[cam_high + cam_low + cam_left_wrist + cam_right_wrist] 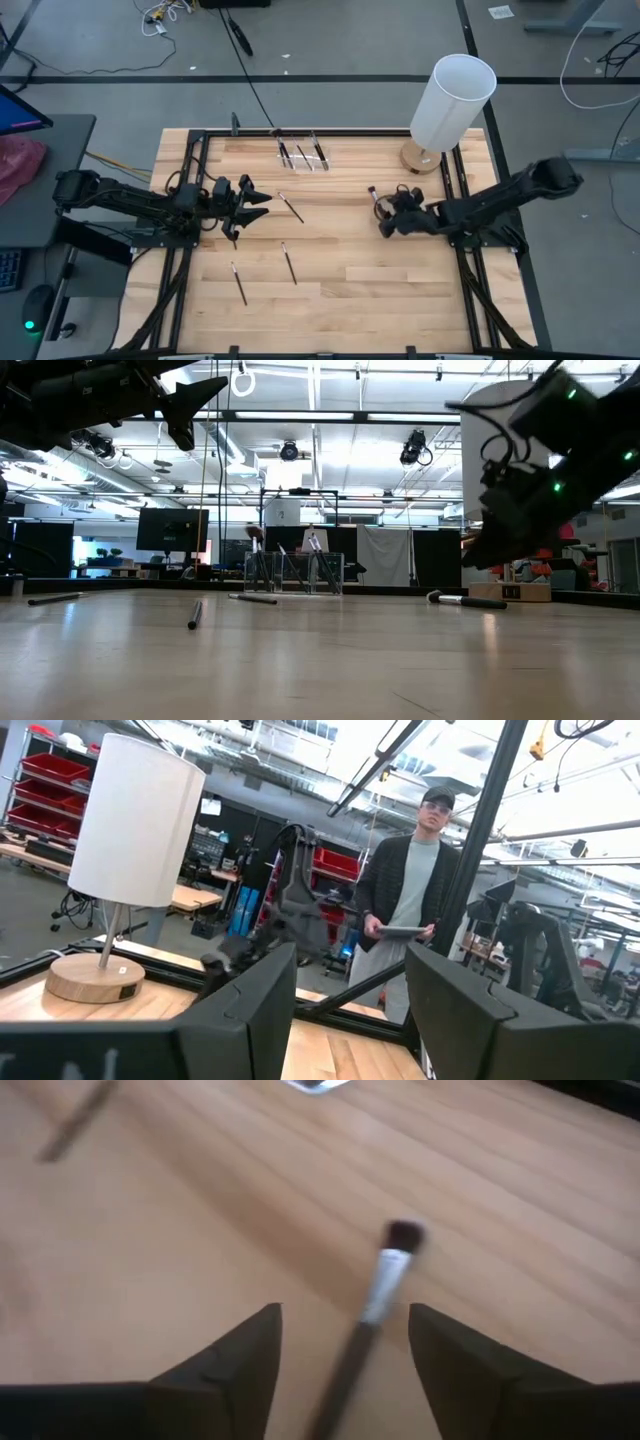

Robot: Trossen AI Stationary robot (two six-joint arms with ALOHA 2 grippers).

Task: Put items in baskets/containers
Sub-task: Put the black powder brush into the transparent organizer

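The brush (378, 1295) in hand lies flat on the tabletop (400, 290), bristle tuft pointing away from the right gripper (345, 1342), whose jaws stand spread with the handle running between them, not pinched. The clear organiser box (302, 155) sits at the far edge, well apart, already holding several brushes; four more brushes (290, 265) lie loose nearer the left gripper (252, 200), which hovers with jaws spread, holding nothing. To grasp well, the right gripper should probably descend squarely over the handle (not the ferrule), close evenly, then lift clear of the white cylinder lamp (450, 105) when carrying to the box
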